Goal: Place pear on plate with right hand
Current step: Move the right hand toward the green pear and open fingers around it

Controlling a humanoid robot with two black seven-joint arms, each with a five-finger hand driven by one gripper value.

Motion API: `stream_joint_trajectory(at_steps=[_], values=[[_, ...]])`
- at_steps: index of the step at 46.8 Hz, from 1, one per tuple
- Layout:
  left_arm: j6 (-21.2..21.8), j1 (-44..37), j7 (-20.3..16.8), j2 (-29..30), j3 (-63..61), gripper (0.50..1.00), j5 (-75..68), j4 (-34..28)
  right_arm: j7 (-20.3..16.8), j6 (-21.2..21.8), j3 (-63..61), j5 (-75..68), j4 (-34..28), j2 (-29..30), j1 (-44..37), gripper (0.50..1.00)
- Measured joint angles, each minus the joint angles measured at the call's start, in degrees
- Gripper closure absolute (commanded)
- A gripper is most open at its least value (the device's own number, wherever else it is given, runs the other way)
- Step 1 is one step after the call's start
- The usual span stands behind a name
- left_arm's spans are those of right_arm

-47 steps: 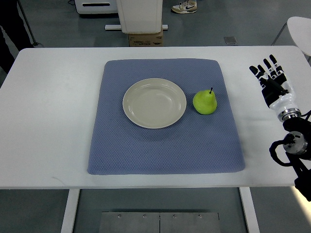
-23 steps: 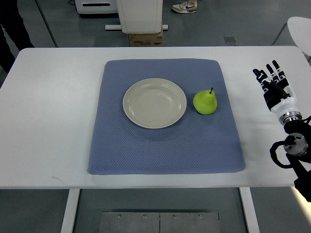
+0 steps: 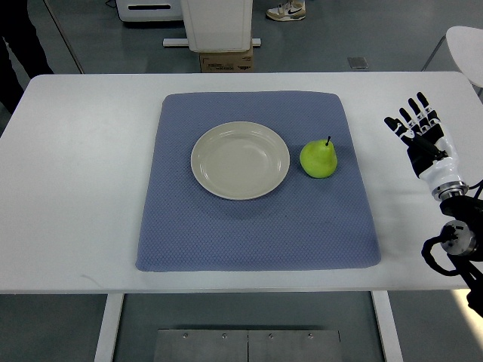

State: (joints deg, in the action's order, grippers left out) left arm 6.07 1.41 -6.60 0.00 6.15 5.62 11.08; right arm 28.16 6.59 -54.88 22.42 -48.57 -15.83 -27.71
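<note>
You are looking at the pear [image 3: 318, 159] sitting upright on the blue mat [image 3: 256, 219], its dark stem pointing up and slightly toward the far side of the table. It is lying just beside the right rim of the plate [image 3: 240, 160], close to it but with a thin strip of mat showing between the two, so it is not on the plate yet. The plate itself is cream coloured, round and shallow, and it is resting near the middle of the mat, a little toward the far edge. The mat is covering the central part of the white table [image 3: 75, 188], leaving bare white surface on both sides. Your right hand [image 3: 421, 136] is hovering over that bare strip to the right of the mat, well apart from the pear, with its arm coming in from the lower right edge. Its fingers [image 3: 414, 110] are spreading wide and pointing away from you toward the far side, holding nothing. Your left arm is not showing anywhere in the top view. Beyond the table you are seeing a grey floor, a white cabinet base [image 3: 219, 23] with a cardboard box [image 3: 226, 60] under it, and a person's shoe [image 3: 287, 10] at the top edge.
</note>
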Motion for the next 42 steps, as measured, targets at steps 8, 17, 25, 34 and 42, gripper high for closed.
stream_joint_trajectory(at_steps=[8,17,25,34,42], values=[[0.00,0.00,0.00,0.00,0.00,0.500,0.00,0.01,5.26,-0.30,5.45,0.85,-0.24,-1.42,-0.93,0.500],[0.00,0.00,0.00,0.00,0.00,0.500,0.00,0.02,6.84,-0.43,7.27,7.15,-0.47,-1.57,-1.16,0.502],[0.00,0.00,0.00,0.00,0.00,0.500,0.00,0.02,6.86,-1.34,9.45,9.69,-0.49,-1.49,-2.73,0.502],[0.00,0.00,0.00,0.00,0.00,0.500,0.00,0.02,6.86,-4.39,14.87,10.62,-0.49,-1.53,-4.87,0.502],[-0.01,0.00,0.00,0.00,0.00,0.500,0.00,0.03,6.86,-5.05,16.56,12.27,-0.49,-1.49,-5.31,0.502]])
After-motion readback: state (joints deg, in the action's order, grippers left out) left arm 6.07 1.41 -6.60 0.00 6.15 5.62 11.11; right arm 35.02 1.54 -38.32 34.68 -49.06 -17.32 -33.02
